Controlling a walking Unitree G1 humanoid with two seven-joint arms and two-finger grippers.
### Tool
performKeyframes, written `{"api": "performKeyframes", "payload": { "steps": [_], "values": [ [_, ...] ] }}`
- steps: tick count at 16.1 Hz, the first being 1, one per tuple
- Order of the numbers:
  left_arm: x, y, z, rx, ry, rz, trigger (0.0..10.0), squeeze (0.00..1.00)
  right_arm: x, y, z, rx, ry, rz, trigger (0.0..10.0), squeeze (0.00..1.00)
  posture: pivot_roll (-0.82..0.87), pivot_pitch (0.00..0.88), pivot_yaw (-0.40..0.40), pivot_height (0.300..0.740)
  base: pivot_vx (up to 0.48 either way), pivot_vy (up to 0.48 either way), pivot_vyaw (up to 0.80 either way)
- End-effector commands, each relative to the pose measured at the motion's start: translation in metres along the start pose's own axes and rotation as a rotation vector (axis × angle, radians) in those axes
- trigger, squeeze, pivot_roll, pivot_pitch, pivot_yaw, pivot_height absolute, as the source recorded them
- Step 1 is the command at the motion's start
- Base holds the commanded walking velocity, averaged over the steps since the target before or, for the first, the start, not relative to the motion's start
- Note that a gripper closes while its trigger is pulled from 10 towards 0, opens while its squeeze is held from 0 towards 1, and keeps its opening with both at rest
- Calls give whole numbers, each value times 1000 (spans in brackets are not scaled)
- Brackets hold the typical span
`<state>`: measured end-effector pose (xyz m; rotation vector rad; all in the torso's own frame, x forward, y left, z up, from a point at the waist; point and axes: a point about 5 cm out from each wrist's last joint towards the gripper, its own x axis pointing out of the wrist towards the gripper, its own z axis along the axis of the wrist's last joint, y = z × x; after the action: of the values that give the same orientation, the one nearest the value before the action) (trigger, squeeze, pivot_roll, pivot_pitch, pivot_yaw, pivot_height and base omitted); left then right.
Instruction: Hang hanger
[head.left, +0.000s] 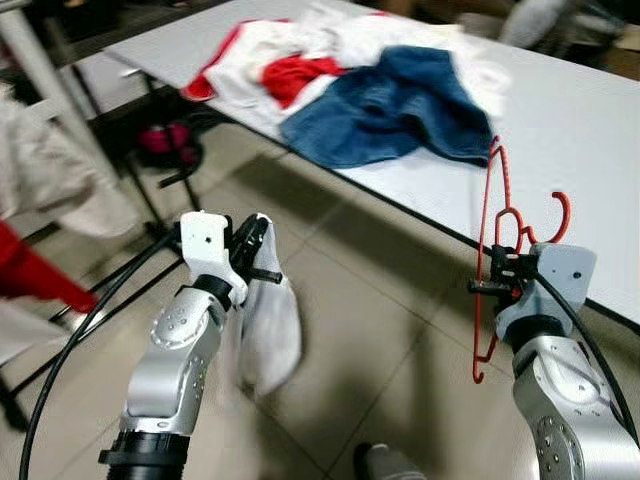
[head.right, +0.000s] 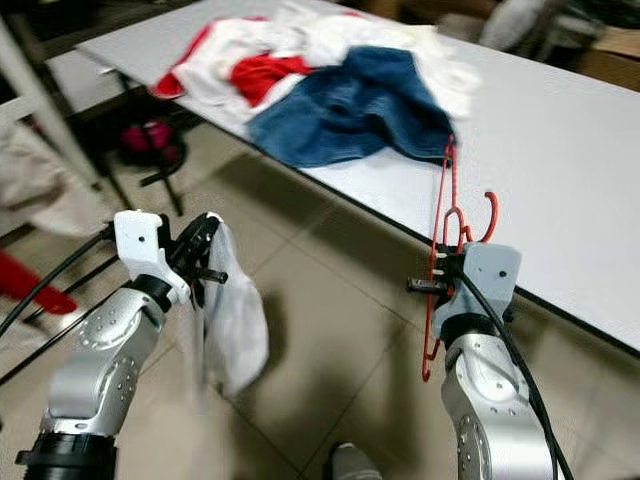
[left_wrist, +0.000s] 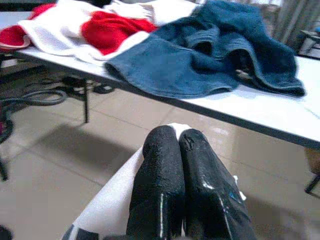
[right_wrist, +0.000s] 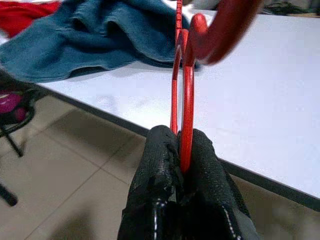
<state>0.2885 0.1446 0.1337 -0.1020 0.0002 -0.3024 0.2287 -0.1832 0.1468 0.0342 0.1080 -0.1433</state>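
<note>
Text or branding: we are seeing none readable on any surface. Right gripper (head.left: 497, 268) is clamping the red hanger (head.left: 488, 270), both black fingers (right_wrist: 159, 165) pressing together on its thin wire near the neck; we are holding it upright in the air just off the near edge of the white table (head.left: 590, 130), hook pointing up and toward the table, frame reaching both above and below the grip. Left gripper (head.left: 256, 248) is pinching a white cloth (head.left: 272, 330), fingers closed together on its top edge, cloth drooping over the tiled floor (head.left: 370, 290). Head views are giving us what the wrist views lack: the whole hanger outline, both silver arms, a clothes rack frame (head.left: 40, 70) at far left with pale and red garments on it. Wrist views are adding grip detail: wire seated between the right pads, cloth edge tucked under the left fingertips (left_wrist: 165, 165). On the table we are seeing a blue denim garment beside a heap of red and white clothes (head.left: 275, 65), well apart from both grippers.
</note>
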Motion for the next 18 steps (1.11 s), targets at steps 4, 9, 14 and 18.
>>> {"api": "performKeyframes", "payload": {
  "steps": [4,9,14,18],
  "values": [
    [2,18,7,-25,44,58,10000,0,-2,1,0,25,7,1,10000,0,-147,55,96,740,0,0,-775],
    [-1,20,12,43,65,4,10000,0,0,5,4,109,-34,27,10000,0,-141,46,86,740,0,0,-775],
    [1,11,14,86,36,-37,10000,0,0,9,4,77,-25,62,10000,0,-148,37,86,740,0,0,-760],
    [0,10,12,44,32,-53,10000,0,4,11,5,35,-22,87,10000,0,-155,48,88,740,0,0,-744]
  ]
}}
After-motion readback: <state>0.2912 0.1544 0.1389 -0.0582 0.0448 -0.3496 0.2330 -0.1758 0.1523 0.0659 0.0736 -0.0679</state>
